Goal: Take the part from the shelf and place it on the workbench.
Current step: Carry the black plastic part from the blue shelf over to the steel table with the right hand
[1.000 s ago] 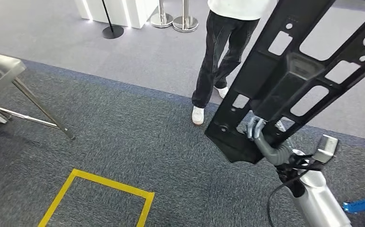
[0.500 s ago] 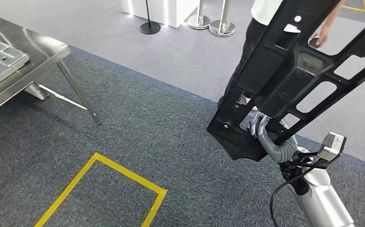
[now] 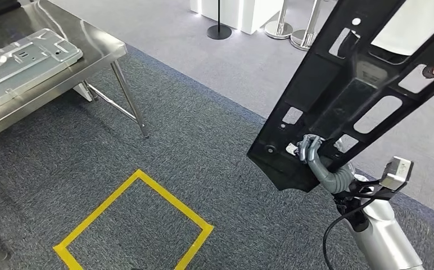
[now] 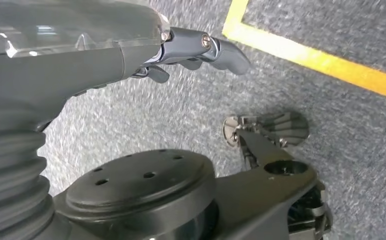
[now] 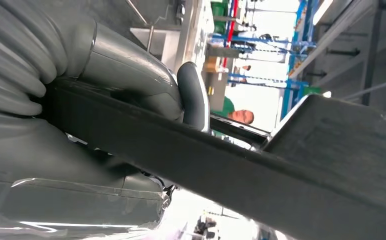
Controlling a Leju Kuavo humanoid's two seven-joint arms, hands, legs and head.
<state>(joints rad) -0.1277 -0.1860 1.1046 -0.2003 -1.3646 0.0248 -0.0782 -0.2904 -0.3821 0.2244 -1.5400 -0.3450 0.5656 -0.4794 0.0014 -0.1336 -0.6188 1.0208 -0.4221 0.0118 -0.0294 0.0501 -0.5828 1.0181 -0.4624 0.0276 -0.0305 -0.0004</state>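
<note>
Standing at far left, steel table (image 3: 99, 50) carrying a flat silver panel (image 3: 23, 59). Yellow tape square (image 3: 141, 216) on dark carpet, near the table's legs. Left hand (image 4: 131, 55) hangs over the carpet, fingers loosely curled, holding nothing. At right, right hand (image 3: 316, 160) grips the lower end of a long black part (image 3: 344, 95) with cut-out openings, raised in the air and tilted, well apart from the table.
</note>
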